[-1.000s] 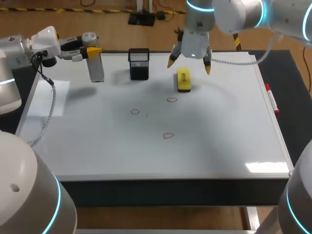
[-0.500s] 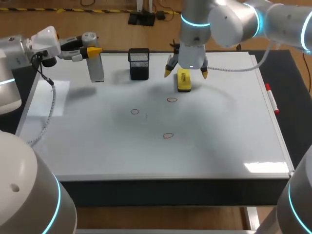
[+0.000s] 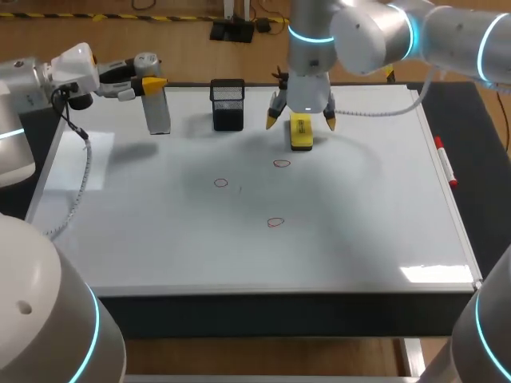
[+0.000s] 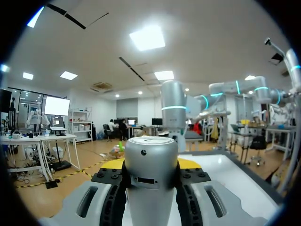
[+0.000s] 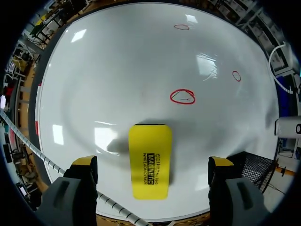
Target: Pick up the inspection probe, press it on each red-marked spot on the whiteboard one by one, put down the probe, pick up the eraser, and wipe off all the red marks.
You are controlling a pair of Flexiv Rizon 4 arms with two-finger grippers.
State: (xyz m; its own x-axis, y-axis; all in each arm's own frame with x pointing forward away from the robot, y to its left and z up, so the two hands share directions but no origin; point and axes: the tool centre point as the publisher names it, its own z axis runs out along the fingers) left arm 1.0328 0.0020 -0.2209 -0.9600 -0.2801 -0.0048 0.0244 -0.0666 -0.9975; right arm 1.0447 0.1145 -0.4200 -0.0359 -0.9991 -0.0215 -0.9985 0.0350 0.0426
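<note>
Left pincer (image 3: 148, 82): closed on the inspection probe (image 3: 157, 108), with a pad on either side of its grey barrel.
Probe's place: upright at the far left of the whiteboard (image 3: 359, 239), well apart from the red marks.
Right pincer (image 3: 301, 120): open, with one yellow tip on each side of the eraser (image 3: 301, 136) and neither tip touching it.
Eraser's place: flat on the whiteboard at the far middle, just right of the mesh holder (image 3: 228, 104).
Container: the black mesh holder stands on the far part of the board between the probe and the eraser. I cannot make out what is inside it.
Red marks: three small rings are on the board. One (image 3: 281, 163) is just near of the eraser, one (image 3: 221, 183) is to its left, and one (image 3: 275, 223) is nearer still.
Writing: black lettering runs along the eraser's yellow top.
Marker (image 3: 445, 163): red and white, lying along the whiteboard's right frame.
Cable (image 3: 80, 175): white, trailing from my left arm over the board's left side.
Hard to tell: my left wrist view cuts off the probe's lower end, and I cannot tell whether it touches the board.
Bench (image 3: 471, 112): its dark top shows to the right of the whiteboard.
</note>
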